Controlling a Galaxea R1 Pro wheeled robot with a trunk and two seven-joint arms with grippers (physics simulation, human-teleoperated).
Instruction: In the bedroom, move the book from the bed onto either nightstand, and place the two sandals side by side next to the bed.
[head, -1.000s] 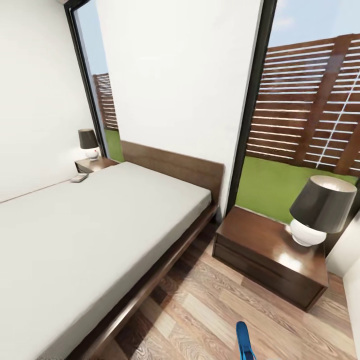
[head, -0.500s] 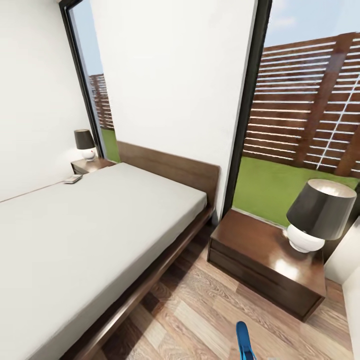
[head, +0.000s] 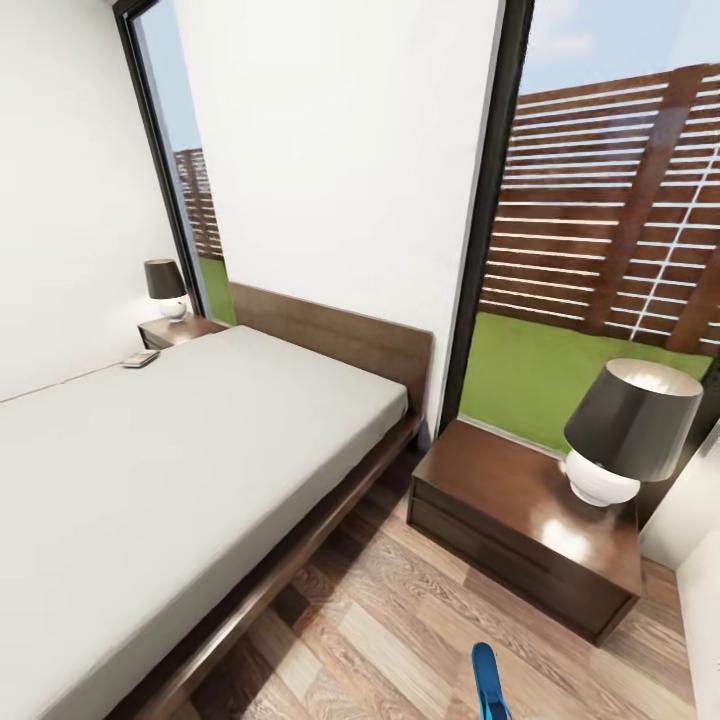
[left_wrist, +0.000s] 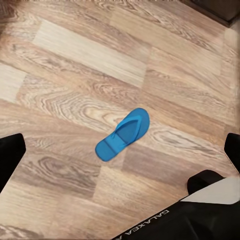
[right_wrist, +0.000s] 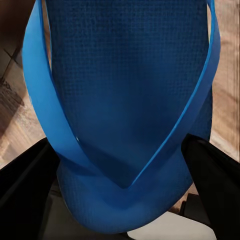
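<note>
Camera has crept closer to the near nightstand (head: 520, 525) beside the bed (head: 180, 450), right gripper (right_wrist: 120, 200) clamped on one blue sandal (right_wrist: 120, 100), other sandal (left_wrist: 123, 134) flat on floor (left_wrist: 75, 55) between left gripper's (left_wrist: 120, 150) spread fingers.

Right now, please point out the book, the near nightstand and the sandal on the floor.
book (head: 141, 359): head view, its cover.
near nightstand (head: 495, 480): head view, bare top.
sandal on the floor (left_wrist: 123, 133): left wrist view, its sole.

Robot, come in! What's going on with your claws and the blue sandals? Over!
Right claw shut on one sandal. Left claw open, above the other sandal on the floor. Nothing in the way.
</note>
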